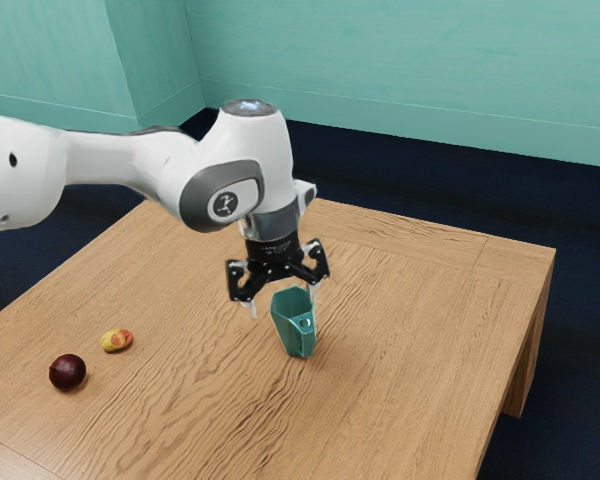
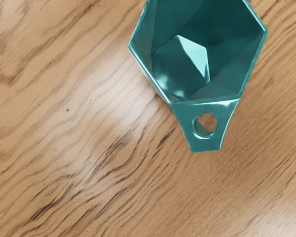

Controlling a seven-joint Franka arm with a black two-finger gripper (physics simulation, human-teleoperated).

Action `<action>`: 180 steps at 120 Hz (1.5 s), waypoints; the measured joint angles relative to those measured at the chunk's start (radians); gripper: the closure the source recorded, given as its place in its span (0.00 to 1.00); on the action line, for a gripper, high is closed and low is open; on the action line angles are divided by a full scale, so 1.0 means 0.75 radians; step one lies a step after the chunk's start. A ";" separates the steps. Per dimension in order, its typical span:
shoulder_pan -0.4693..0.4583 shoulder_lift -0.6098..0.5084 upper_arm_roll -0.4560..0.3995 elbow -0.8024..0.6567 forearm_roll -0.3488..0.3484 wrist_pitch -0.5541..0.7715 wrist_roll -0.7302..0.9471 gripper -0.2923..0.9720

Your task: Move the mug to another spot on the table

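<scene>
One teal, faceted, angular mug stands upright near the middle of the light wooden table, and the black two-finger gripper hangs right over it with its fingers spread apart. The finger on the exterior view's right reaches down beside the mug's wall, while the other stands clear of the rim, so nothing is clamped.

In the wrist view the mug sits off-centre under the hand, with its flat handle tab with a round hole sticking out to one side. Judging from that, the hand would do well to centre over the cup body before closing. The fingers should close across two opposite flat facets, away from the tab, and low enough on the wall that the tapered shape cannot squeeze out upward. A slow close seems wise, since a one-sided touch could tip or spin so light a cup.

For the move there is plenty of room. Bare wood runs toward the exterior view's right and toward the far edge, though the table ends there in a sharp drop. A dark red round fruit and a small yellow-and-red fruit lie close together on the exterior view's left, so a short lift and a set-down well inside the edges looks safest
</scene>
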 joint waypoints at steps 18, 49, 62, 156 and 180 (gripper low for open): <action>-0.060 0.019 -0.003 -0.064 0.213 0.153 -0.155 0.23; -0.060 0.154 0.003 -0.067 0.314 0.408 -0.375 0.23; -0.060 0.180 0.016 -0.099 0.385 0.450 -0.450 0.23; -0.054 0.327 0.043 -0.092 0.774 0.532 -0.721 0.32; -0.054 0.329 0.043 -0.090 0.777 0.535 -0.749 0.48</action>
